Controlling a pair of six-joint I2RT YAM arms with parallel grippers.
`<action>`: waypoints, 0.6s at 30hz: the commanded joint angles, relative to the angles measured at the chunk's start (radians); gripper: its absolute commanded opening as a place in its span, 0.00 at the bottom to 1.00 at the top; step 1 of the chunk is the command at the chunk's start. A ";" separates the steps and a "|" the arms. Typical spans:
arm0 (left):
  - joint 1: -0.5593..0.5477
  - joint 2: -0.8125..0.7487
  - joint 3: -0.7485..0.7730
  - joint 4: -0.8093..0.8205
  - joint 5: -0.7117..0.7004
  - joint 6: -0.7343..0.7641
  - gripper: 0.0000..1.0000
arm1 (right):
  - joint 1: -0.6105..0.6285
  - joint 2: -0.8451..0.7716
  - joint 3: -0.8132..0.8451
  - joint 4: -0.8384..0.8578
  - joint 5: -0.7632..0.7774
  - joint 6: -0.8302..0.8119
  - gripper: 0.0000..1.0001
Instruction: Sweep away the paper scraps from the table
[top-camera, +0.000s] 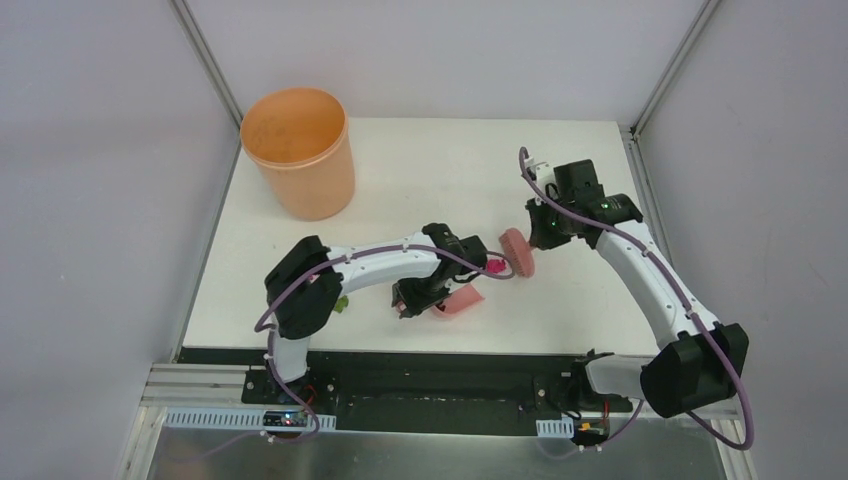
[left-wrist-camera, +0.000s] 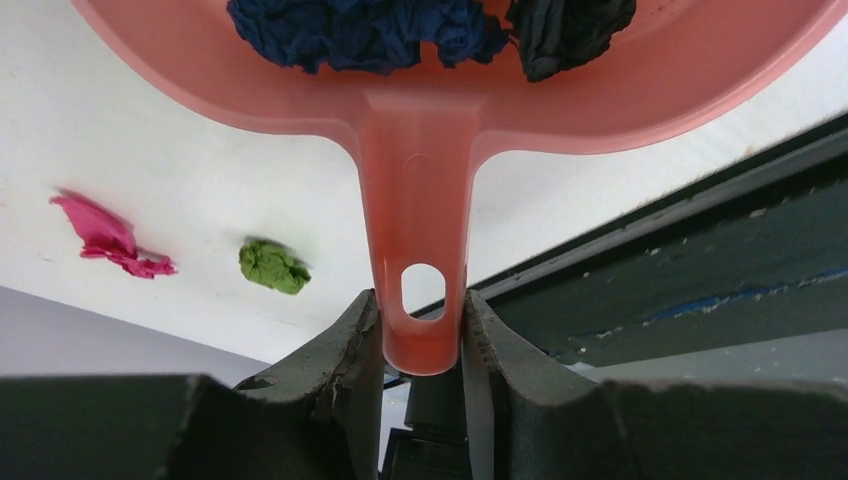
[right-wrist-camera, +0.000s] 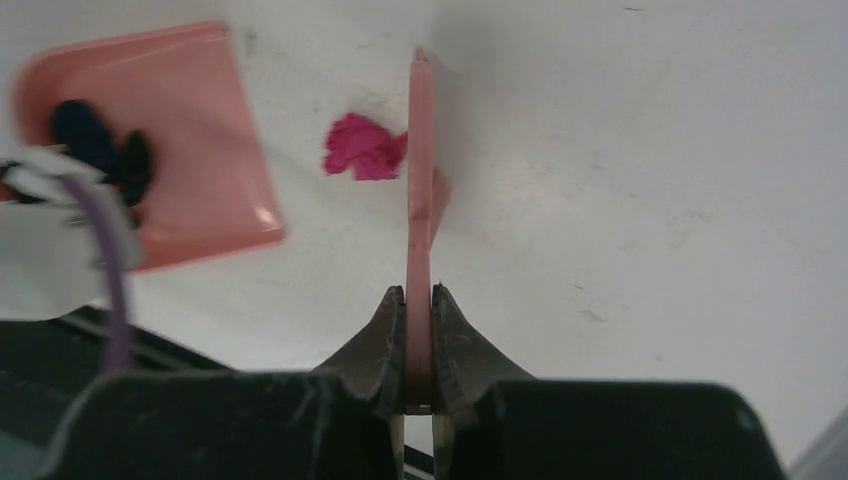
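Note:
My left gripper (top-camera: 416, 298) (left-wrist-camera: 421, 330) is shut on the handle of the pink dustpan (top-camera: 462, 300) (left-wrist-camera: 415, 170), near the front edge of the white table (top-camera: 450, 170). A dark blue scrap (left-wrist-camera: 360, 30) and a black scrap (left-wrist-camera: 570, 30) lie in the pan. My right gripper (top-camera: 541, 234) (right-wrist-camera: 419, 300) is shut on the pink hand brush (top-camera: 517, 252) (right-wrist-camera: 420, 190). A magenta scrap (top-camera: 494, 267) (right-wrist-camera: 362, 148) lies against the brush, between it and the dustpan (right-wrist-camera: 150, 140). An olive green scrap (top-camera: 342, 302) (left-wrist-camera: 273, 266) and a magenta scrap (left-wrist-camera: 105, 238) lie on the table.
An orange bucket (top-camera: 300, 150) stands at the table's back left. The black and aluminium frame (top-camera: 400, 360) (left-wrist-camera: 680, 250) runs along the front edge, close to the dustpan. Grey walls enclose the table on three sides.

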 joint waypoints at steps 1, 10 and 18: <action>-0.023 0.102 0.114 -0.019 0.012 0.021 0.00 | 0.017 0.022 0.013 0.007 -0.387 0.076 0.00; -0.040 0.063 0.103 0.039 -0.030 -0.022 0.00 | -0.043 -0.161 0.025 -0.001 -0.513 0.089 0.00; -0.039 -0.105 0.012 0.050 -0.034 -0.090 0.00 | -0.052 -0.224 0.023 0.022 -0.373 0.090 0.00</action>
